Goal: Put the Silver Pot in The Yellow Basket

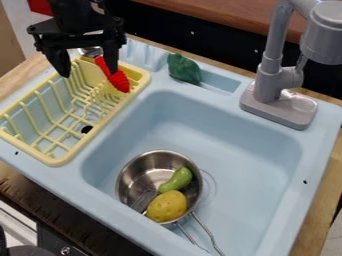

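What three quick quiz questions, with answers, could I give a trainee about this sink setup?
1. Where is the silver pot?
A) In the yellow basket
B) In the light blue sink
C) On the faucet's base

2. True or false: the pincer's two fingers are spread apart.

3. Fill in the colour: in the pot, beside the green item, lies a rounded ____ item.

Key: 1 B; 2 true; 3 yellow.

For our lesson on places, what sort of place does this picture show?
Probably a toy kitchen's sink area: a pale blue sink basin with a grey faucet, a yellow dish rack beside it, and a silver pot in the basin holding food-like items.
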`<state>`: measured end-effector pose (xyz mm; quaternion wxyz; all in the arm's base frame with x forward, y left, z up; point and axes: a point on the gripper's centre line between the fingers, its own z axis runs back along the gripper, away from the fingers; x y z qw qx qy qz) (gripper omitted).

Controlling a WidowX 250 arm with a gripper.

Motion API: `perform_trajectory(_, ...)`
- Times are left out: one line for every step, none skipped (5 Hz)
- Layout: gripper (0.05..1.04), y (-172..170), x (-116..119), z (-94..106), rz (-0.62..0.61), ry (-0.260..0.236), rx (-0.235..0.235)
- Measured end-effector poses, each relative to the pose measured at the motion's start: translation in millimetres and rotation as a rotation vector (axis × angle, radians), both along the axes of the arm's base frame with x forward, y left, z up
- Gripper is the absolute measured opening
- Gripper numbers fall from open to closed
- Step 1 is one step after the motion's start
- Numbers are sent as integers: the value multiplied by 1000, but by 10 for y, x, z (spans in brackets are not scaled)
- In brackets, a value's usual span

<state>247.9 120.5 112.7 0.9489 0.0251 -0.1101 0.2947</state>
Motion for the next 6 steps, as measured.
perform_trajectory(999,-22,-37,-71,6,27,-14)
perform_trajectory(999,-334,-79,-133,29,99,-61)
perform_trajectory(999,-646,-85,-98,60,81,-87)
perform_trajectory(999,-923,-122,-93,110,84,-97)
perform_trajectory(999,-1314,-184,-227,114,81,-128)
perform_trajectory(999,-1553,-227,-413,101,96,-158)
